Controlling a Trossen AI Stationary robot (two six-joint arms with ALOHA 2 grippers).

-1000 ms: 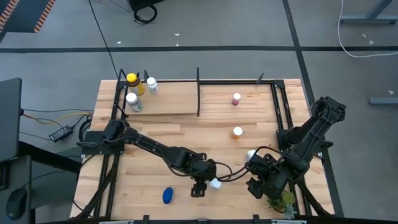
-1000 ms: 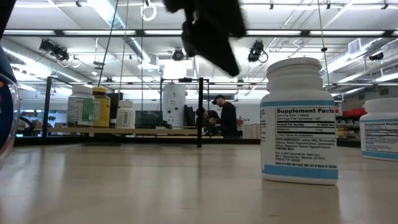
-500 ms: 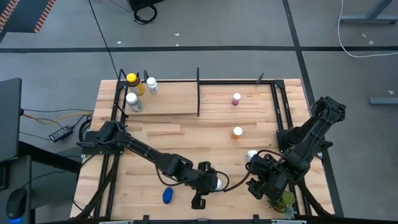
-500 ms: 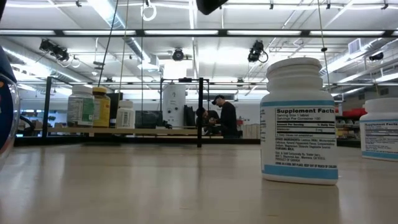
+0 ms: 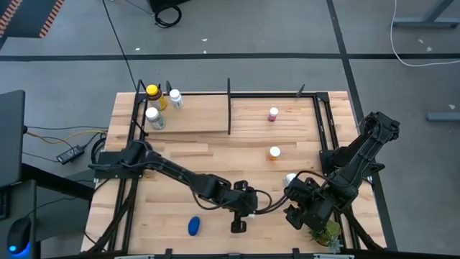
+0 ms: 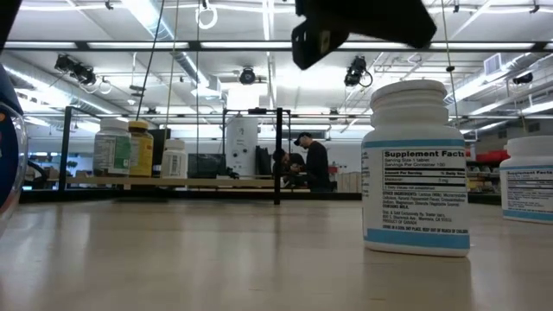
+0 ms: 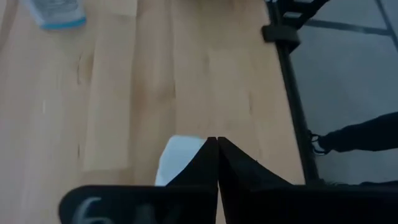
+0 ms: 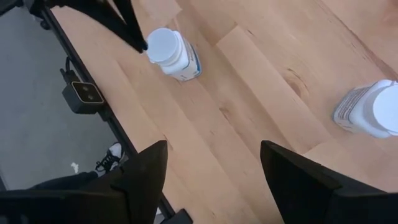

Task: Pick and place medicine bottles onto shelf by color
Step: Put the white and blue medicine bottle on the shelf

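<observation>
A white bottle (image 6: pixel 419 164) with a white cap (image 8: pixel 163 45) stands upright on the table near its front edge. My left gripper (image 7: pixel 216 142) is shut with nothing between its fingers; its tips (image 8: pixel 142 42) hover just above the cap. A second white bottle (image 8: pixel 373 109) stands beside my right gripper (image 8: pixel 214 180), which hangs open and unladen at the near right (image 5: pixel 296 212). A blue bottle (image 5: pixel 194 226) lies near the front edge. The shelf (image 5: pixel 187 121) at the back holds a yellow-capped bottle (image 5: pixel 152 93) and two white ones; a pink one (image 5: pixel 273 114) stands on the table. My left gripper's shut fingertips are a little above the white bottle's cap (image 8: pixel 149 46), slanting down from above on the side toward the table's near edge. The bottle stands upright on its base.
An orange bottle (image 5: pixel 274 152) with a white cap stands on the planks in front of the shelf's right bay. A small green plant (image 5: pixel 327 232) sits at the near right corner. A black upright divider (image 5: pixel 229 108) splits the shelf. People stand in the room beyond the table (image 6: pixel 311 160).
My left gripper swung toward the table's near edge and rose almost out of the low view, then came back toward the right and down over the white bottle's cap. The bottle has stayed upright in the same place.
</observation>
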